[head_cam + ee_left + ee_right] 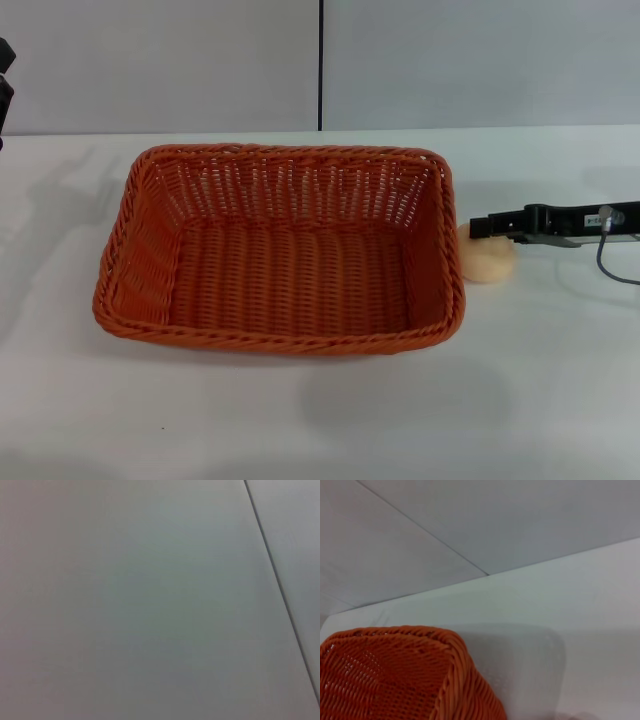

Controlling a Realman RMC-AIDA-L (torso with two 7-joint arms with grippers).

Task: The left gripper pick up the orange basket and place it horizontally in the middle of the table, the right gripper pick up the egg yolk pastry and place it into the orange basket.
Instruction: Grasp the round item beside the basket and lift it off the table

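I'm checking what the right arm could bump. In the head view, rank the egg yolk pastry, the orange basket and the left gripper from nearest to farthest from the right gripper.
1. Egg yolk pastry, right at the right gripper tip.
2. Orange basket, mid-table, beside the pastry.
3. Left gripper, at the far left edge.

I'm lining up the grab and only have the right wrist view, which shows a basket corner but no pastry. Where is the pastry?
Observer: The egg yolk pastry lies on the table, just outside the right wall of the orange basket.
Operator: And where is the right pincer relative to it?
Observer: In the head view the right pincer reaches in from the right, with its tip over the pastry's far edge.
Operator: Is the left arm anywhere near?
Observer: No. The left pincer only just shows at the far left edge of the head view, well apart from the basket.
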